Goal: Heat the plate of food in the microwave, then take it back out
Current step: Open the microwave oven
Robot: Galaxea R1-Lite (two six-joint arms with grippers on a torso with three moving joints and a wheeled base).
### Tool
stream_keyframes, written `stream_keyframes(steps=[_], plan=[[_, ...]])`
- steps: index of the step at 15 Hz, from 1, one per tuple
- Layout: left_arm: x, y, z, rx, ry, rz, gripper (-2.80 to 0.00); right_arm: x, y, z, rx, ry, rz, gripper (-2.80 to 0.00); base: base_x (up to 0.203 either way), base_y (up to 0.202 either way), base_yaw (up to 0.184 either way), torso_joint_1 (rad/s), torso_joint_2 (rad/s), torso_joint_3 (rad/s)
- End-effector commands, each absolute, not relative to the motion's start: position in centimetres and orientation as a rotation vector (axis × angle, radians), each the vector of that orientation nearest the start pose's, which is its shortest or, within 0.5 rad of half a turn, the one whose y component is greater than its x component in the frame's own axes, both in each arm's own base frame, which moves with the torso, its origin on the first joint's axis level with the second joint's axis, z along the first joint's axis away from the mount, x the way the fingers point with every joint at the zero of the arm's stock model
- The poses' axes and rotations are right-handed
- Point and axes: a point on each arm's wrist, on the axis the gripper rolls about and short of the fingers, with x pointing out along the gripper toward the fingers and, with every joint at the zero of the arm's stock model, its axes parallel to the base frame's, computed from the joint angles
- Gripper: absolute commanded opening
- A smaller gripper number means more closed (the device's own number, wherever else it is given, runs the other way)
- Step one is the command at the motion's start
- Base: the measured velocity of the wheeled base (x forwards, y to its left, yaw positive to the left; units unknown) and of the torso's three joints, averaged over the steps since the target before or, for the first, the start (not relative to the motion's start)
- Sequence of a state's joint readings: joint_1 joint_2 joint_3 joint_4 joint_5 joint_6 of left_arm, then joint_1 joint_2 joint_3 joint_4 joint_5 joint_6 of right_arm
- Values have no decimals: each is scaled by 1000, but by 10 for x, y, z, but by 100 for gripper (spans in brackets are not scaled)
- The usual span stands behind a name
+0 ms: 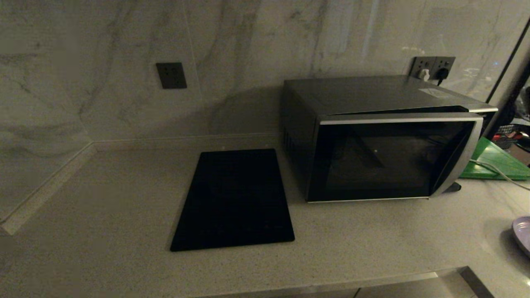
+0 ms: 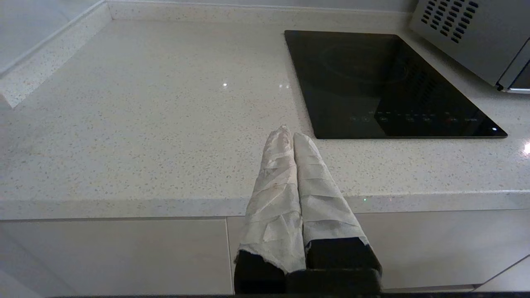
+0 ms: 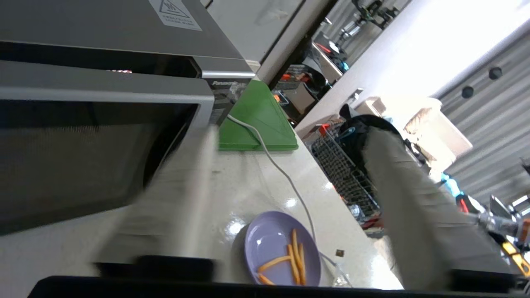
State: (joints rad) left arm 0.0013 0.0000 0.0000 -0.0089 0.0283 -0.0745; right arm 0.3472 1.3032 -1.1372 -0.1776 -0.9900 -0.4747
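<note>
So the microwave (image 1: 389, 145) sits on the counter (image 1: 103, 215) with its door slightly ajar, and the plate of food (image 3: 283, 250) is out on the counter near the green board (image 3: 256, 120). Right gripper (image 3: 290, 165) hovers short of the plate, fingers spread wide, holding nothing. Left gripper (image 2: 289, 134) is parked by the counter edge near the black cooktop (image 2: 385, 82), fingers pressed together.

We see a speckled pale stone countertop (image 1: 124, 215) meeting a grey-veined marble wall (image 1: 103, 49), which carries a dark socket plate (image 1: 171, 75) and a double outlet (image 1: 432, 67) with plugs; pale cabinet fronts (image 2: 112, 254) sit below the counter edge, and the light is dim
</note>
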Motion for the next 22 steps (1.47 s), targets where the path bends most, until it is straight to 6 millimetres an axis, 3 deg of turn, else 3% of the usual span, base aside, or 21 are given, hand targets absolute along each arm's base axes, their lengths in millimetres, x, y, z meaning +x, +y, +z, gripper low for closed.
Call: stream_keyframes(steps=[1, 7, 11, 14, 19, 22], plan=[[-23, 1, 76, -75, -9, 30, -280, 175, 46, 347, -448, 136, -623, -280, 0, 0, 0, 0, 0, 0], [-23, 1, 76, -75, -9, 30, -280, 153, 42, 374, -493, 128, -521, -280, 0, 0, 0, 0, 0, 0], [-23, 1, 76, -75, -9, 30, -280, 175, 51, 382, -498, 129, -475, -280, 0, 0, 0, 0, 0, 0], [-23, 1, 76, -75, -9, 30, -280, 181, 53, 395, -487, 88, -371, -280, 0, 0, 0, 0, 0, 0], [-23, 1, 76, -75, -9, 30, -280, 171, 2, 387, -519, 293, -151, -280, 0, 0, 0, 0, 0, 0], [-23, 1, 76, -75, -9, 30, -280, 182, -18, 398, -228, 284, -114, -280, 0, 0, 0, 0, 0, 0]])
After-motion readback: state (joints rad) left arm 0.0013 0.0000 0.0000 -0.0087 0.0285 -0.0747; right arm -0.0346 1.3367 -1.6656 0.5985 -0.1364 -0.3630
